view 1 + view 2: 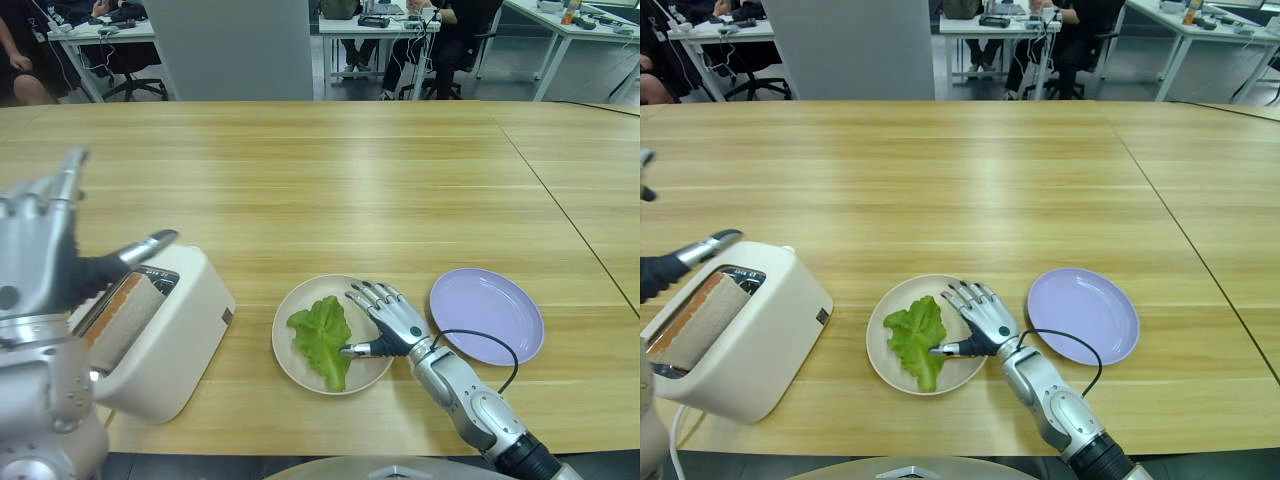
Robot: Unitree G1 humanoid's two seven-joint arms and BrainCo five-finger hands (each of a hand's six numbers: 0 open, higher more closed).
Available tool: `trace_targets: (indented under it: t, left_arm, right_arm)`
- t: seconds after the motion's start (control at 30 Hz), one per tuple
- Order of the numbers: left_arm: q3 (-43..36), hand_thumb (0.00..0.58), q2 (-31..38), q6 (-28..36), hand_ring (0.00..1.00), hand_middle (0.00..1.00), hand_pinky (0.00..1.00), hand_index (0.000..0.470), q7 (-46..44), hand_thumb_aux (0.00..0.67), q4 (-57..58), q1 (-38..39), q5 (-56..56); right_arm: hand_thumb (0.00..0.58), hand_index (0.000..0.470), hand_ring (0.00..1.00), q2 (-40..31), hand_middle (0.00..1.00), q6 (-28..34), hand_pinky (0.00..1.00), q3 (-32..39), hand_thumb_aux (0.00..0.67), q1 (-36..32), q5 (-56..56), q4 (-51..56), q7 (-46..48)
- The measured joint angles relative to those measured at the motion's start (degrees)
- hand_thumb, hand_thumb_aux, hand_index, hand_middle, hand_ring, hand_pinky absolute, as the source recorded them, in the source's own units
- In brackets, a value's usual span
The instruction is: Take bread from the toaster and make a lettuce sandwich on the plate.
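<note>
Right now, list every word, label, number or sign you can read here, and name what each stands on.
No text here can be read.
On the toaster side, a small dark tag: too small to read.
On the toaster top, a dark control strip: markings blurred, unreadable.
The cream plate, purple plate, lettuce and table carry no print.

Premises: an open-plan office or laboratory workroom. Evidence: a large wood-grain tabletop (330, 180), built of sections joined at a seam, occupies the foreground. Behind it stand white desks (100, 35) carrying cables (50, 25) and small electronic equipment (375, 20). A wheeled office chair (138, 85) sits beneath the left desk. A grey partition panel (240, 45) stands between desks.
</note>
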Motion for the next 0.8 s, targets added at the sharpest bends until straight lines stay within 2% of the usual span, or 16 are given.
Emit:
trace_targets:
  t: [0.23,0.3,0.33,0.37,0.4,0.43,0.47,0.5,0.53,0.8]
  left_arm:
    - [1.7,0.0,-0.8,-1.0,0.42,0.42,0.42,0.0,-5.5,0.0,5.9,7.0,-2.6]
    - [0.7,0.0,-1.2,-1.4,0.44,0.44,0.44,0.0,-7.2,0.0,6.9,8.8,-3.2]
    - [-0.1,0.0,-1.8,-1.8,0.44,0.44,0.44,0.0,-8.1,0.0,7.4,9.7,-3.9]
    - [-1.1,0.0,-2.4,-2.0,0.44,0.44,0.44,0.0,-8.8,0.0,7.8,10.6,-4.4]
    - [-2.2,0.0,-3.1,-2.1,0.44,0.44,0.44,0.0,-9.8,0.0,7.9,11.4,-5.3]
    - [-2.9,0.0,-3.6,-2.1,0.44,0.44,0.44,0.0,-10.5,0.0,8.0,11.7,-5.9]
    - [-3.5,0.0,-4.0,-2.1,0.45,0.45,0.45,0.0,-10.9,0.0,8.0,12.1,-6.1]
    - [-3.6,0.0,-4.0,-2.0,0.45,0.45,0.45,0.0,-11.3,0.0,7.9,12.1,-6.3]
    - [-3.6,0.0,-4.0,-1.9,0.45,0.45,0.45,0.0,-11.6,0.0,7.9,12.0,-6.8]
    - [-3.4,0.0,-4.0,-1.5,0.45,0.45,0.45,0.0,-12.7,0.0,7.6,11.8,-7.9]
  right_arm:
    - [0.0,0.0,0.0,0.7,0.0,0.7,0.0,1.9,0.0,1.1,-3.0,-1.5,-0.6]
    - [0.124,0.052,0.0,1.1,0.0,1.0,0.0,2.5,0.076,1.5,-3.7,-1.5,-0.6]
    - [0.124,0.052,0.0,1.4,0.0,1.2,0.0,2.9,0.076,1.7,-4.2,-1.5,-0.7]
    - [0.307,0.144,0.0,1.4,0.0,1.3,0.0,3.3,0.21,1.8,-4.4,-1.5,-0.7]
    - [0.371,0.184,0.0,1.4,0.0,1.3,0.0,3.6,0.268,1.7,-4.6,-1.5,-0.7]
    - [0.371,0.184,0.0,1.3,0.0,1.3,0.0,3.7,0.268,1.7,-4.7,-1.4,-0.7]
    - [0.472,0.262,0.0,1.2,0.0,1.3,0.0,4.0,0.381,1.7,-5.1,-1.2,-0.8]
    - [0.573,0.409,0.0,1.2,0.0,1.3,0.0,4.2,0.596,1.7,-5.3,-1.0,-0.8]
    - [0.58,0.46,0.0,1.1,0.0,1.3,0.0,4.2,0.67,1.7,-5.5,-0.8,-0.9]
    - [0.58,0.46,0.0,0.3,0.0,1.9,0.0,4.2,0.67,1.6,-5.8,0.6,-2.1]
